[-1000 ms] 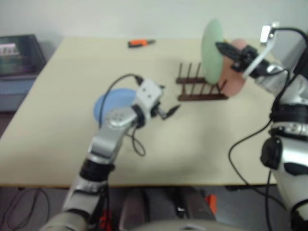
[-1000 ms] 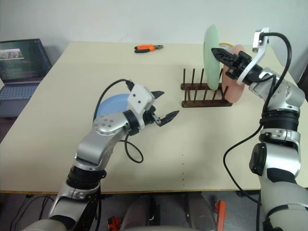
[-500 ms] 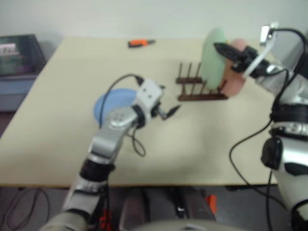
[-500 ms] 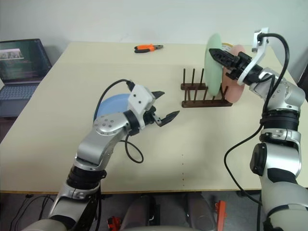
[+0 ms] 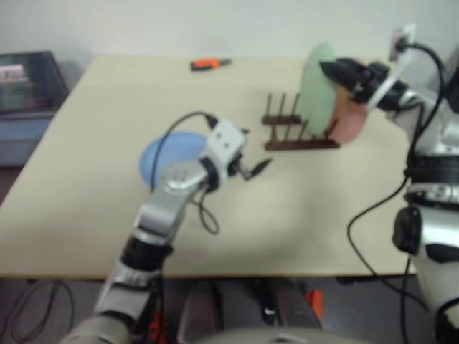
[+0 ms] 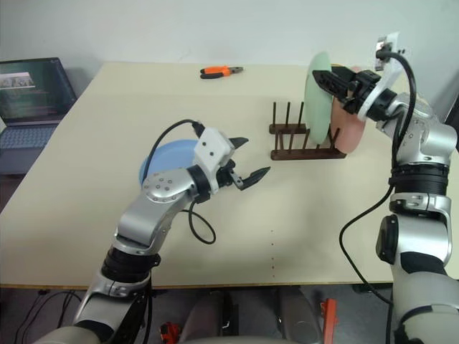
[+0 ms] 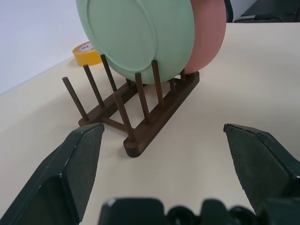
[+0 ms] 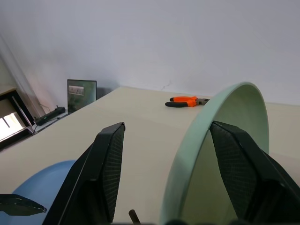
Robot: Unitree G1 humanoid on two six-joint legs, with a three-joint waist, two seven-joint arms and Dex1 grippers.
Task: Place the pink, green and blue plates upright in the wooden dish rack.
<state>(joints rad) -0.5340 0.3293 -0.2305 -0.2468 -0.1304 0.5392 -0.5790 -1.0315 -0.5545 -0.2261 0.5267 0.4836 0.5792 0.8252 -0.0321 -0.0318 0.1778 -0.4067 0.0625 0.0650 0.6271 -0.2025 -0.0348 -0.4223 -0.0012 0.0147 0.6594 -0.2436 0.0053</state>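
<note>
Green plate [image 6: 316, 89] stands racked between right gripper's [image 6: 336, 79] spread fingers.

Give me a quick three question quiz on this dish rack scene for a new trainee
1. True or false: the green plate stands upright in the rack.
2. Which plate lies flat on the table? A pink, B blue, C green.
3. Fill in: the right gripper has its fingers ___ around the green plate's rim.

Key: 1 true. 2 B, the blue plate; the pink plate is already in the rack. 3 open.
</note>
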